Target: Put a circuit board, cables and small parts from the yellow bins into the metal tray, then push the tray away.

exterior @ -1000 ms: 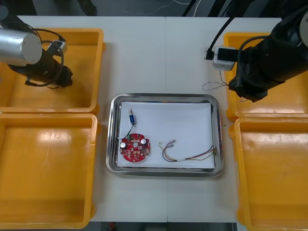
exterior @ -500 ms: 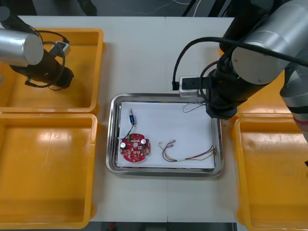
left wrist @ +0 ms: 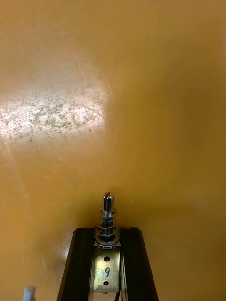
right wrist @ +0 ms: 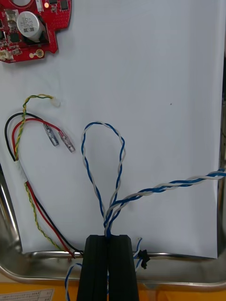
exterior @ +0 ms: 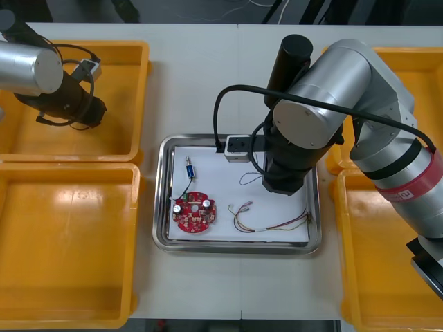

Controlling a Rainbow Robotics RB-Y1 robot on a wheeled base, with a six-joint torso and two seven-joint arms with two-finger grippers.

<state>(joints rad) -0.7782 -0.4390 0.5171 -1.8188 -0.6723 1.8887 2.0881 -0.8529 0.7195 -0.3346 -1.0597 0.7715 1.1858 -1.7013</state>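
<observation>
- The right hand [right wrist: 108, 239] pinches the twisted blue and white cable [right wrist: 162, 188] between fingers pressed almost together, above the rim of the metal tray [right wrist: 188, 270].
- From that grip the cable rises in a loop and trails sideways across the white sheet inside the tray.
- Just beside the loop lies the red, yellow and black cable [right wrist: 20, 171], with the round red circuit board [right wrist: 28, 28] farther off.
- The left hand [left wrist: 107, 231] clamps a small metal part [left wrist: 108, 207] wound with a spring, and the part's tip pokes past the fingertips.
- Under it is the bare floor of the far left yellow bin [left wrist: 141, 94], which stands on the desk [exterior: 208, 69].
</observation>
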